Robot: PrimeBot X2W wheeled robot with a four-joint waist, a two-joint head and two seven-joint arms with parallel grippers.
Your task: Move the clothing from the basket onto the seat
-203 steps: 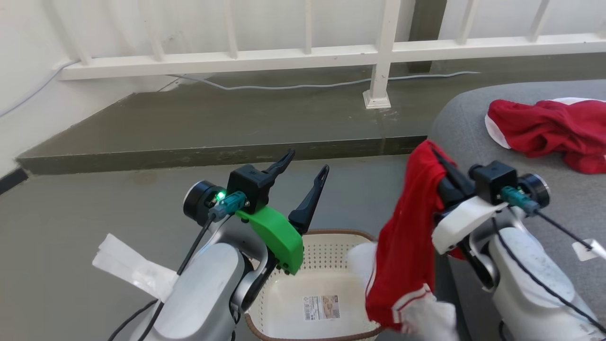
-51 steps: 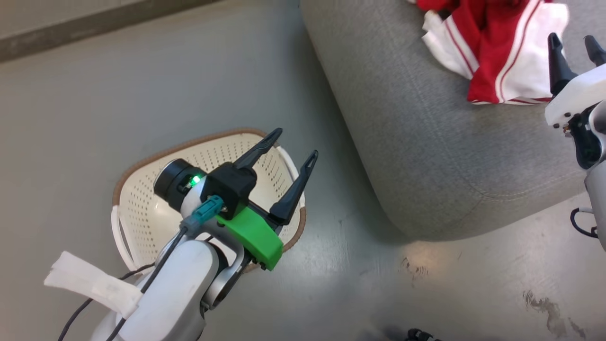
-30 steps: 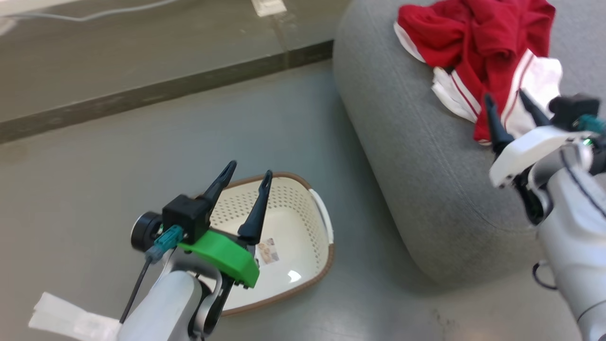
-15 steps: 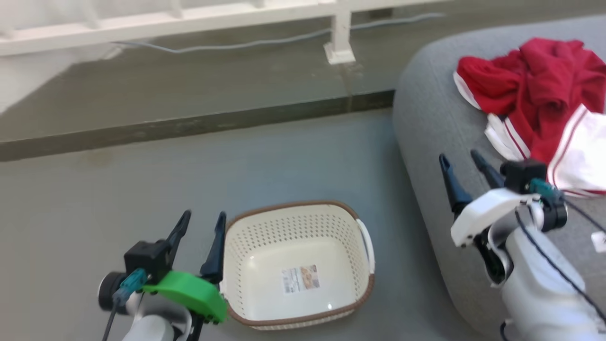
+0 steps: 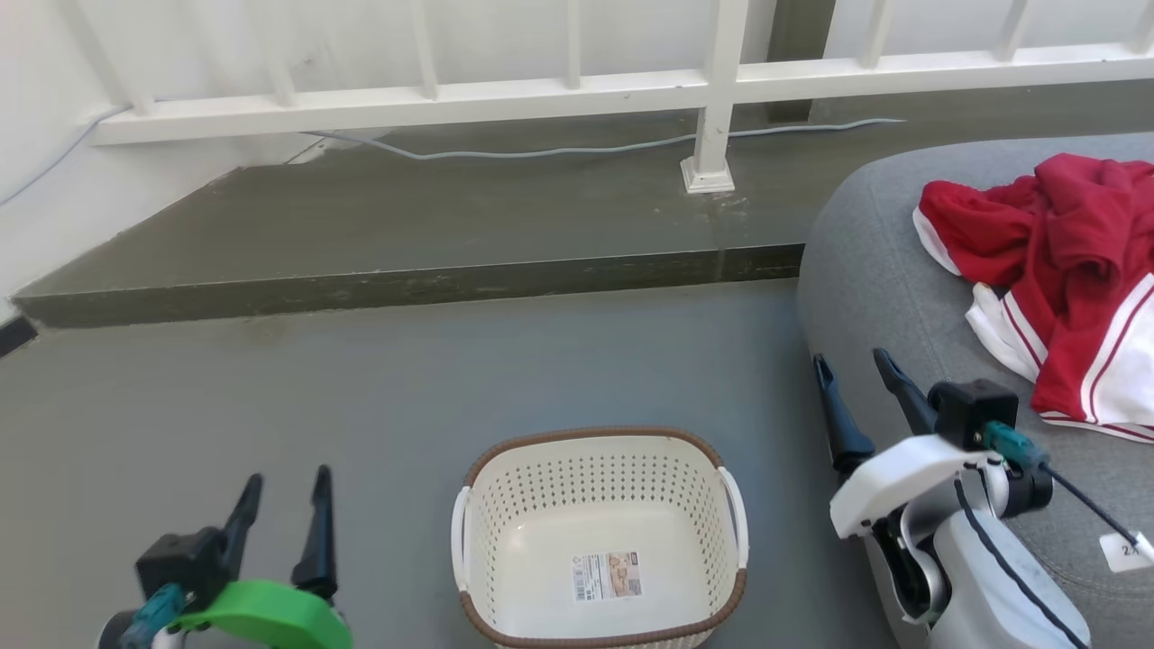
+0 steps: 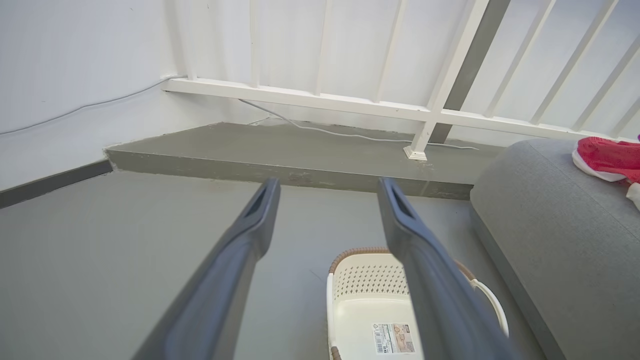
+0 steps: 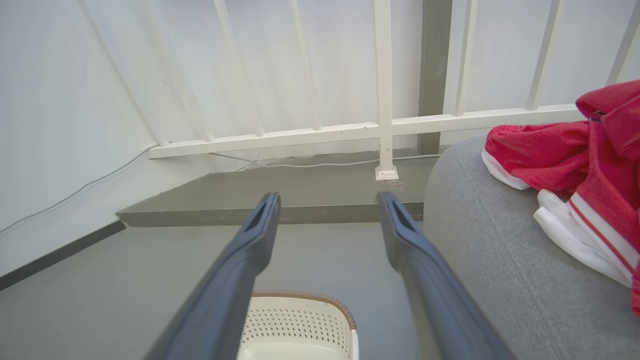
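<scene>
Basket (image 5: 597, 436) sat on the grey floor (image 5: 361, 406) in front of me, with nothing in it but a sticker (image 5: 609, 577) on the bottom. The clothing (image 5: 1064, 234) lay in a crumpled heap on the seat (image 5: 879, 270), up on top and well apart from the basket.

Left pincer (image 5: 287, 479) hovered low on the left, fingers spread, nothing between them. Right pincer (image 5: 850, 361) was spread too and carried nothing, poised beside the seat's rounded edge, short of the heap.

My judgement: the carrying step looked finished, since I saw no garment left to fetch. The next move called for little more than a check of the basket and keeping both arms clear of the pile, so no fold gets dragged back off the edge.

Materials:
- Garments: soft red jersey, white trim and thin stripes, limp and bunched
- Basket: cream plastic, rounded rectangle, walls dotted with holes, brown woven-look rim
- Seat: coarse grey upholstery, bulging sides
</scene>
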